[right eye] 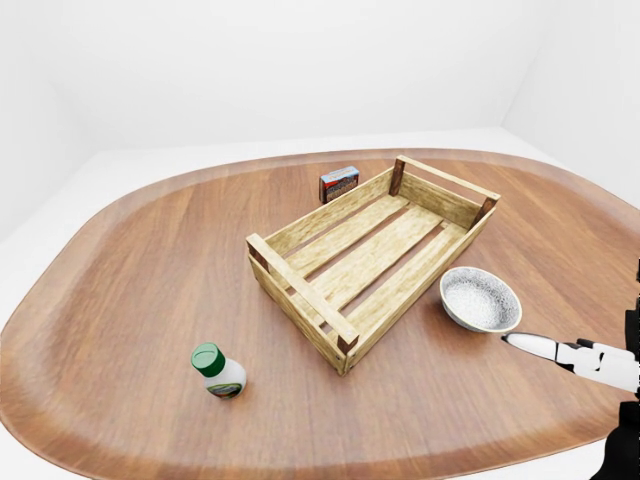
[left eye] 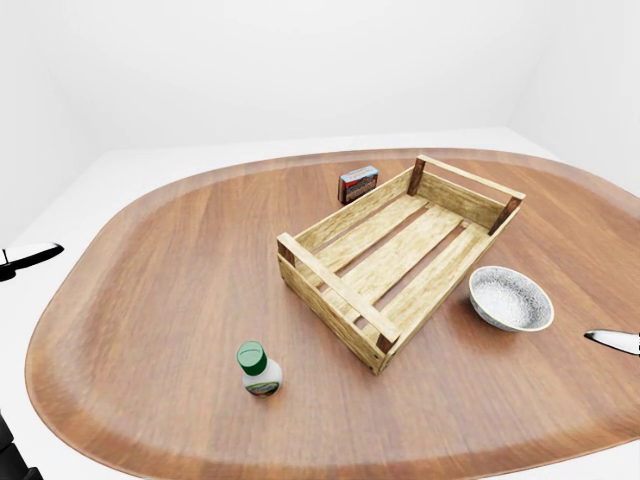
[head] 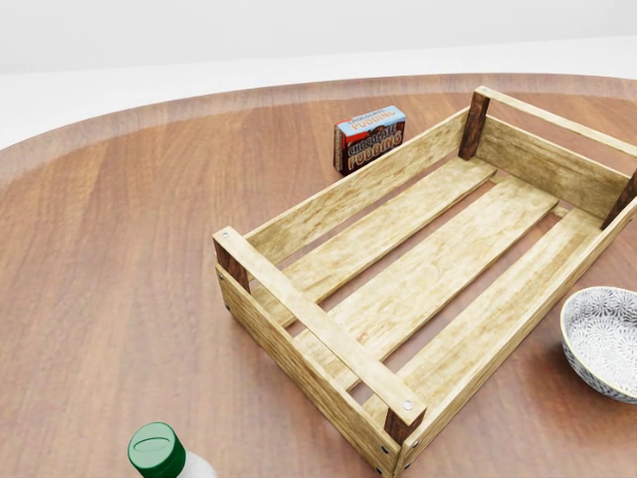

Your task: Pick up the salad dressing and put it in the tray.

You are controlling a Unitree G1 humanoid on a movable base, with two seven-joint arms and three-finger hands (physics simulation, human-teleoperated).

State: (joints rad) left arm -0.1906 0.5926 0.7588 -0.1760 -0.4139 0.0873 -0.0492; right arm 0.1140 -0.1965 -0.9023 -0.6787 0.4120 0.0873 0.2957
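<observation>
Head view close over the tray — both eye views wider, seemingly higher, sharing the whole table.

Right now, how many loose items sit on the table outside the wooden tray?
3. The salad dressing stands lower left of the tray, the pudding box against the tray's upper side, and the bowl at its right. The tray hides nothing.

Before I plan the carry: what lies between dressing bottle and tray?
Only bare tabletop between the salad dressing and the tray, per the right-eye view.

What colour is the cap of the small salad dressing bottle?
Green, on the white salad dressing bottle with a ribbed cap; the left-eye view shows it best.
</observation>
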